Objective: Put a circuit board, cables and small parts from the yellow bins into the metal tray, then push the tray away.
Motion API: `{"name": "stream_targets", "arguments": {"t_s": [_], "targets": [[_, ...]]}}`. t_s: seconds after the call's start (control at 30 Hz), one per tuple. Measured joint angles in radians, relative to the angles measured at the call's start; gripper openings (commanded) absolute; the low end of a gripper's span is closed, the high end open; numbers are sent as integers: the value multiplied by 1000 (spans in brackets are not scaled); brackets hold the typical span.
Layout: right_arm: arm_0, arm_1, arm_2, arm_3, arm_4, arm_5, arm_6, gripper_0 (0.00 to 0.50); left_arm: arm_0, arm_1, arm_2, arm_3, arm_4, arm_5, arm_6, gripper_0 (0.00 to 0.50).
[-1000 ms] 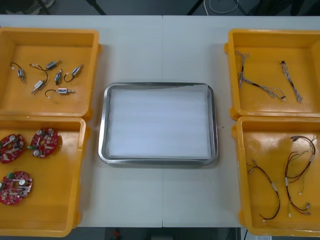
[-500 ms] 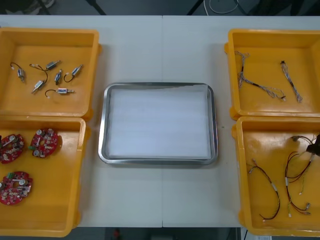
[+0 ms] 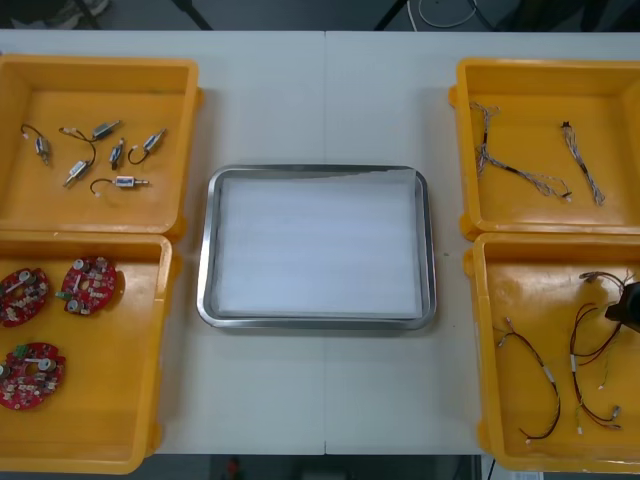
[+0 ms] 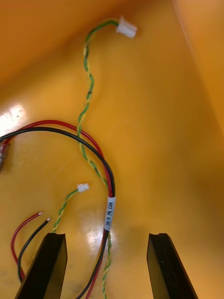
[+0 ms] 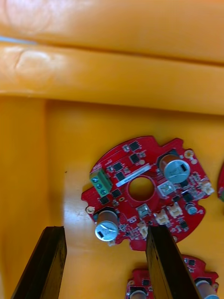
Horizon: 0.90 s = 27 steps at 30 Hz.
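The metal tray (image 3: pixel 205 250), white inside, lies at the table's middle with nothing in it. Three round red circuit boards (image 3: pixel 88 284) lie in the near left yellow bin (image 3: pixel 130 400). My left gripper (image 5: pixel 105 229) hangs open above one circuit board (image 5: pixel 154 205), which shows just beyond its fingers. Red, black and yellow cables (image 3: pixel 585 345) lie in the near right bin (image 3: pixel 500 290). My right gripper (image 3: pixel 628 303) shows there at the picture's right edge. The right gripper (image 4: pixel 106 238) is open, with a labelled red and black cable (image 4: pixel 109 205) running between its fingers.
The far left bin (image 3: pixel 150 210) holds several small metal parts (image 3: pixel 105 155). Twisted cables (image 3: pixel 520 165) lie in the far right bin (image 3: pixel 470 130). A green and yellow twisted cable (image 4: pixel 86 93) with white plugs crosses the red and black one. Bare table surrounds the tray.
My right gripper has come into the front view at the right edge, over the near right bin. The tray, boards and cables have not moved.
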Motion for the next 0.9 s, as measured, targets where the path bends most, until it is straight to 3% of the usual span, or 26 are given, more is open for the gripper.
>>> {"name": "stream_targets", "arguments": {"t_s": [0.27, 0.5, 0.7, 0.73, 0.77, 0.8, 0.83, 0.87, 0.9], "targets": [[0, 0, 8, 49, 0, -60, -5, 496, 2, 0, -43, 27, 1, -59, -116, 500], [1, 0, 36, 50, 5, -60, -11, 497, 4, 1, -68, 56, 2, -87, -118, 500], [1, 0, 48, 49, 13, -60, -125, 494, 6, 1, -68, 60, 3, -89, -118, 500], [1, 0, 48, 48, 13, -60, -124, 435, 7, 1, -68, 61, 3, -93, -118, 500], [1, 0, 48, 48, 14, -60, -124, 285, 10, 1, -68, 61, 4, -99, -118, 500], [1, 0, 48, 48, 14, -60, -124, 200, 13, 1, -68, 61, 5, -105, -118, 500], [1, 0, 48, 48, 15, -60, -124, 41, 15, 1, -68, 61, 7, -107, -118, 500], [1, 0, 48, 48, 16, -60, -124, 0, 18, 1, -68, 61, 7, -109, -118, 500], [1, 0, 48, 48, 18, -60, -124, 0, 21, 1, -68, 61, 8, -109, -118, 500]]}}
